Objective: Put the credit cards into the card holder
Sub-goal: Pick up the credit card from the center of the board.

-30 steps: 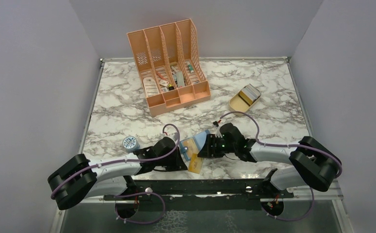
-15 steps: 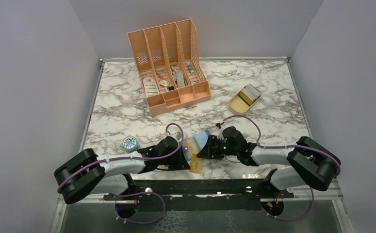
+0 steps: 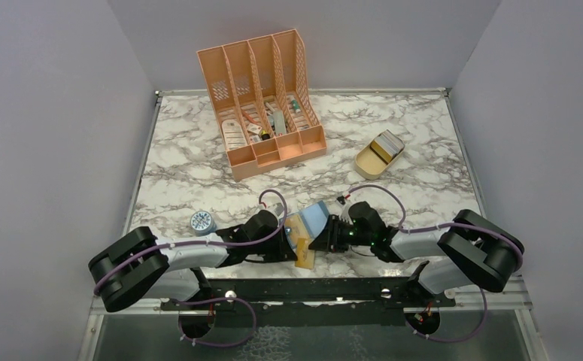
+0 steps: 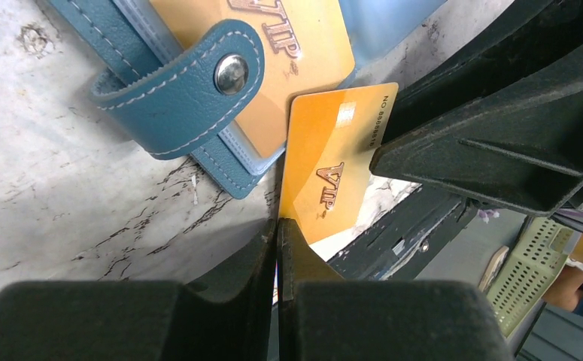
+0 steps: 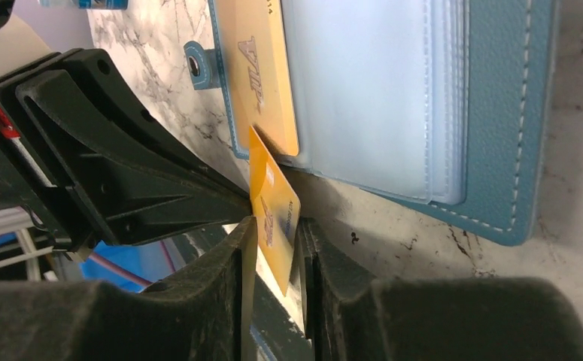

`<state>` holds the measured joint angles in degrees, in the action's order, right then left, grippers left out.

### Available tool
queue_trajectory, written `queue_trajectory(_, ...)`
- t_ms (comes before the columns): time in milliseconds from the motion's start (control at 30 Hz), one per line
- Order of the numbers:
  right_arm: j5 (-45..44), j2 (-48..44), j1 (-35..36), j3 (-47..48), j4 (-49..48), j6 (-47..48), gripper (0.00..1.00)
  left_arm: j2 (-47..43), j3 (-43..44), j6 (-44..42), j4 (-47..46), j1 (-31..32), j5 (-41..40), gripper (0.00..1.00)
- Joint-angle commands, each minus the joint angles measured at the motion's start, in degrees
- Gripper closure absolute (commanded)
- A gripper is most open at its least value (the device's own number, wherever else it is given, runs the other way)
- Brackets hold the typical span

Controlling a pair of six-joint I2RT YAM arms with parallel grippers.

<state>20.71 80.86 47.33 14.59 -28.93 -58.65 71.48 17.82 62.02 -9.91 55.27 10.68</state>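
One card (image 4: 303,75) already lies in the open holder (image 4: 168,105), just ahead of the left gripper (image 4: 277,248). A second card (image 4: 333,165) is still outside it. The left gripper, jaws pressed together, pinches its corner, and it stands between the right gripper's (image 5: 273,256) jaws; whether they grip it I cannot tell. Compared with a second ago, the right gripper has moved in and narrowed around it.
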Motion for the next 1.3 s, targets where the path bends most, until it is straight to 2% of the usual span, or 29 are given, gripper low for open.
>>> queue_trajectory(0, 1.7, 1.11, 0.48, -0.78, -4.63, -0.8, 0.79, 0.9, 0.36, -0.94, 0.95, 0.46, -2.76, 0.92)
queue_trajectory(133, 1.05, 0.75, 0.48, -1.13, -5.76, -0.46, 0.98, 0.23, 0.1, -0.79, 1.01, 0.46, -2.77, 0.92)
queue_trajectory(233, 1.38, -0.88, 0.48, -1.14, -5.85, 0.83, 0.99, -1.06, 0.05, -0.59, 1.53, 0.46, -2.77, 0.9)
queue_trajectory(400, 2.66, -8.88, 0.48, 0.77, 2.37, 6.9, 0.99, -10.32, 1.5, 0.55, 6.82, 0.47, -2.9, 0.65)
queue_trajectory(500, 5.39, -15.91, 0.46, 1.15, 7.83, 10.35, 0.99, -18.47, 2.44, 0.71, 9.04, 0.46, -2.86, 0.56)
queue_trajectory(700, 11.97, -31.18, 0.52, -1.66, 8.6, 7.37, 0.99, -31.56, 2.52, 1.72, 6.7, 0.5, -0.4, 0.53)
queue_trajectory(833, 12.4, -35.85, 0.49, -3.38, 4.72, 2.12, 0.99, -34.54, 0.54, 3.28, 2.38, 0.53, 1.3, 0.53)
queue_trajectory(933, 11.51, -36.54, 0.48, -3.73, 2.82, 0.17, 0.99, -34.6, -2.48, 5.96, -4.16, 0.57, 3.83, 0.6)
queue_trajectory(1067, 10.47, -35.37, 0.48, -3.28, 2.56, 0.05, 0.99, -34.12, -4.12, 8.31, -8.02, 0.5, 5.09, 0.83)
queue_trajectory(1200, 11.33, -32.74, 0.49, -3.45, -0.02, -0.65, 0.99, -32.96, -3.38, 6.7, -8.02, 0.46, 6.08, 0.86)
queue_trajectory(1267, 11.72, -31.87, 0.48, -3.67, -1.08, -1.0, 0.99, -32.4, -3.32, 6.56, -8.14, 0.53, 6.11, 0.92)
